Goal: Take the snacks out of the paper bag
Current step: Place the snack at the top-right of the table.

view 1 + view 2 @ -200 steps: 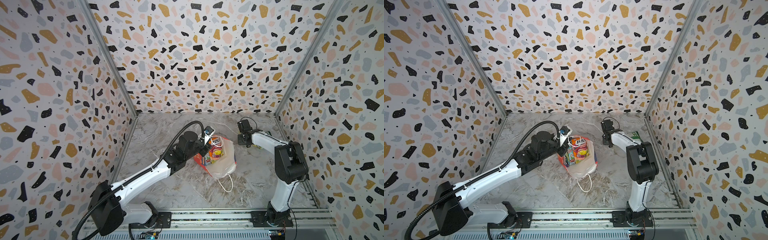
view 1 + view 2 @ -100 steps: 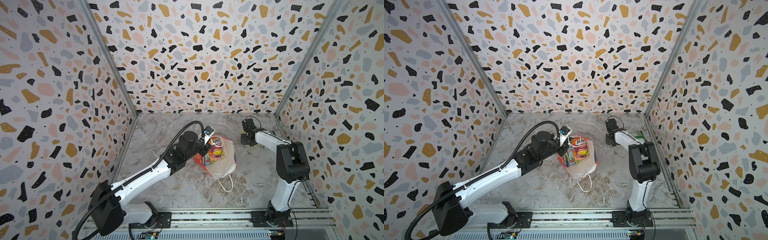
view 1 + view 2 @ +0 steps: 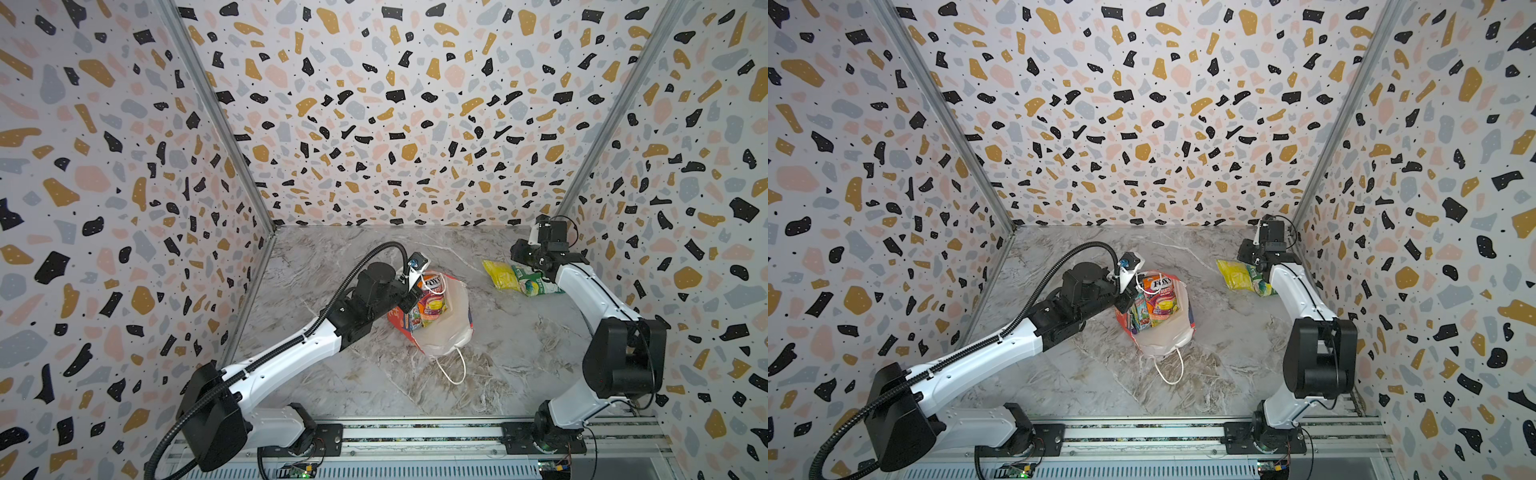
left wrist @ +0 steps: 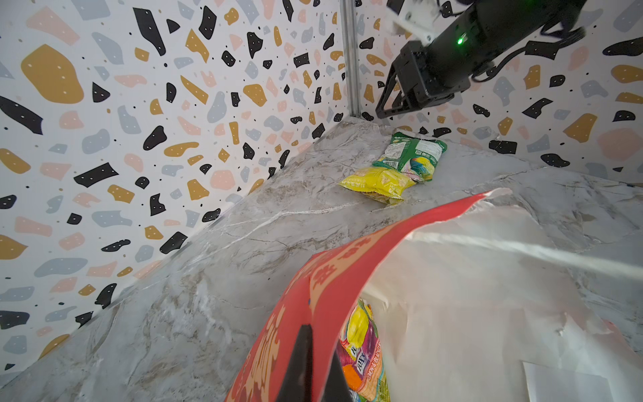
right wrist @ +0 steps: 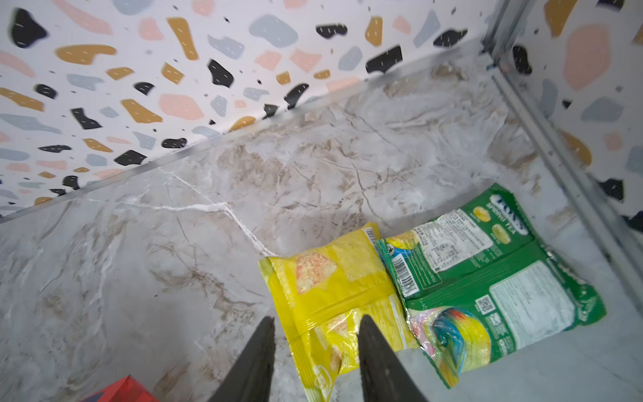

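The bag sits crumpled mid-counter, its mouth gaping so the white inside shows in both top views. The left hand is clamped shut on the bag's red side wall, and in its wrist view a dark finger lies against the outside of that wall. An orange packet and a few others crowd inside against the held wall. The left hand covers that side of the mouth, leaving the other side free. A cord handle trails forward on the counter.

The right hand hangs above the counter with its jaws apart, holding nothing, over one end of the yellow packet. That packet lies flat, touching the green packet, which is close to the right wall. The right arm hides part of the green packet in both top views.

Bare counter runs between the bag and these two packets and along the back wall. The lower packets in the bag are hidden, so their number cannot be told.
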You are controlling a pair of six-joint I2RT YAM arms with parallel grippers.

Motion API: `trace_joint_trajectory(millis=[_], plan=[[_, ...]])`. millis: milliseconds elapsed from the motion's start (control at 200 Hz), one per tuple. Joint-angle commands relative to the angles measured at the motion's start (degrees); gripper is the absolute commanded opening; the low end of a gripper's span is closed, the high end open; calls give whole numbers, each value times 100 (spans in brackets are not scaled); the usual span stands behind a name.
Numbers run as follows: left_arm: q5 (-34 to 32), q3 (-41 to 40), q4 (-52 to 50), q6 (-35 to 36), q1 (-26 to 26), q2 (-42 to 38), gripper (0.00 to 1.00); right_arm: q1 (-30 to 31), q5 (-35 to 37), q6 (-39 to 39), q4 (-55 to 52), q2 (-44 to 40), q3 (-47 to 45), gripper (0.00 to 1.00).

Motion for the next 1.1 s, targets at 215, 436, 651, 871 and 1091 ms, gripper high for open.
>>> trace_joint_trajectory(millis=[215,436,651,871,1091], plan=[[84,46,355,-12,-21,53,0,182,268,-374,-250,752,65,56],[102,45,350,-12,-16,83,0,245,584,-387,-242,1125,92,56],[105,50,341,-12,-21,62,0,299,714,-292,-200,1367,91,56],[93,53,323,-18,-22,-9,0,352,753,-162,-277,1238,133,55],[194,-14,410,1,-22,-87,0,499,721,-125,-537,488,336,58]])
